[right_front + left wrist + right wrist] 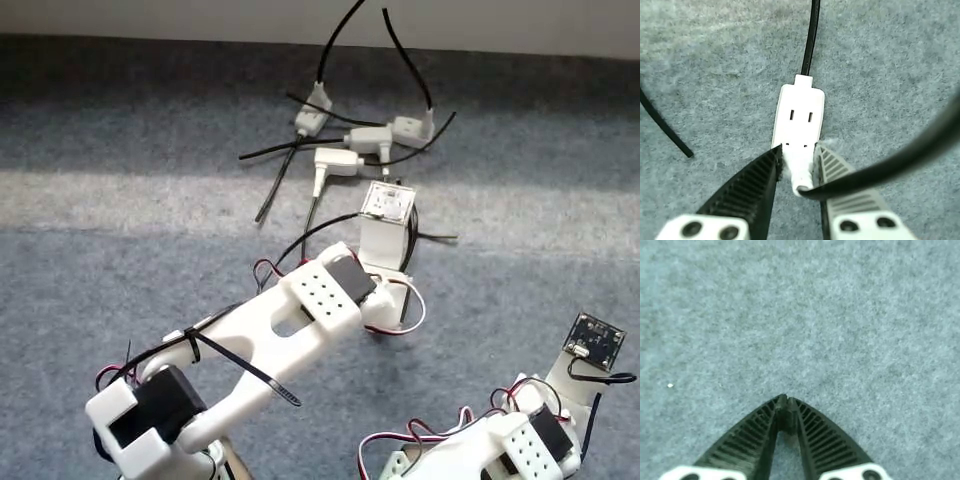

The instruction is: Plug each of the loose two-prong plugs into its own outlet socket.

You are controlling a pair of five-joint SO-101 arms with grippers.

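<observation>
Two tools at work: the left tool grasps a white two-prong plug butted against the end of an outlet socket lying on the grey carpet, while the right tool hangs clenched and empty.

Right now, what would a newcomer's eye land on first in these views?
The left pincer is clamped on a white plug, which is butted end-on against a white outlet socket on the grey carpet. Farther out lies a tangle of white plugs and black cords. The right pincer hangs shut over bare carpet.
</observation>
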